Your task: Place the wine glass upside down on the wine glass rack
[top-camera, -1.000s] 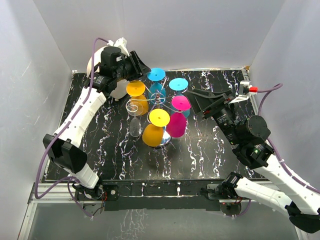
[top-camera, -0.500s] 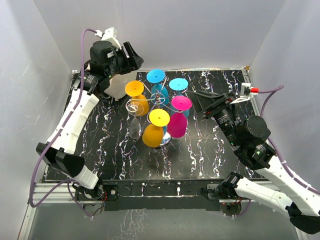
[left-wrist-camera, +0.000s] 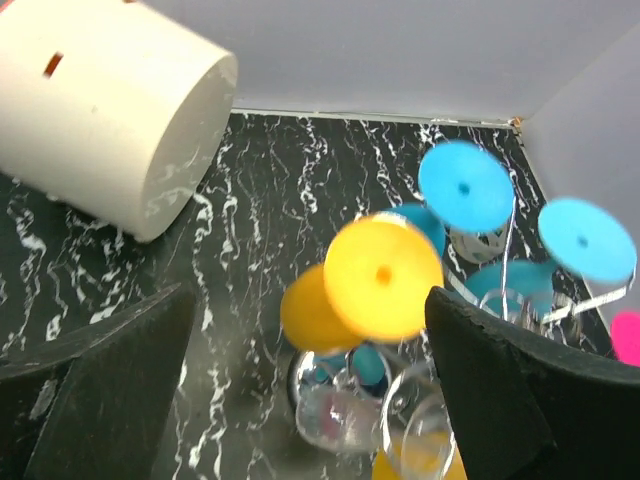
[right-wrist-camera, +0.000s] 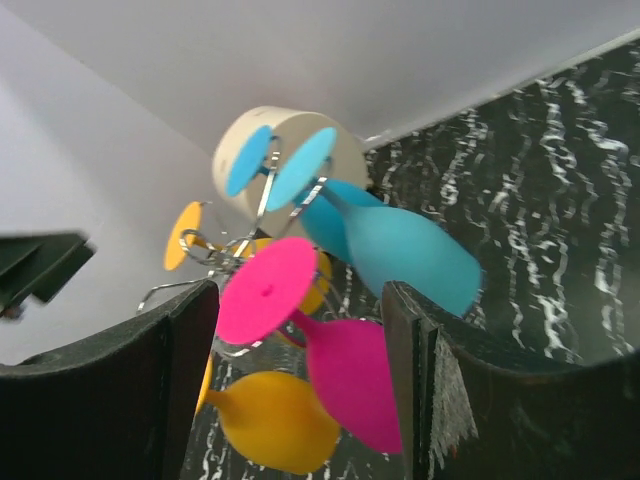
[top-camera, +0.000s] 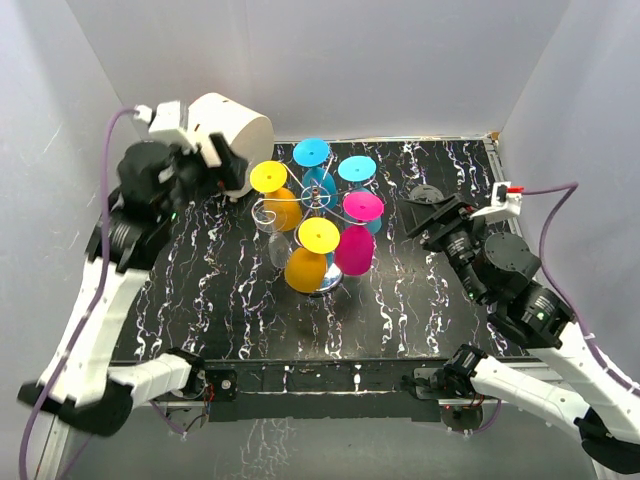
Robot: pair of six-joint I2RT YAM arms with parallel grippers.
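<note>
Wide open and holding nothing, the left gripper (left-wrist-camera: 310, 300) sits up high, off to the left of the thin silver wire rack with curly arms (top-camera: 318, 203). The right gripper (right-wrist-camera: 300, 300) is open and empty too. A yellow plastic wine glass (top-camera: 274, 192) hangs upside down on the rack, beside other bright glasses (top-camera: 355, 245), in the middle of the black table with white streaks (top-camera: 420, 300). White walls (top-camera: 400, 60) stand all round. A second ago the left gripper was close to that yellow glass; now it has moved away.
</note>
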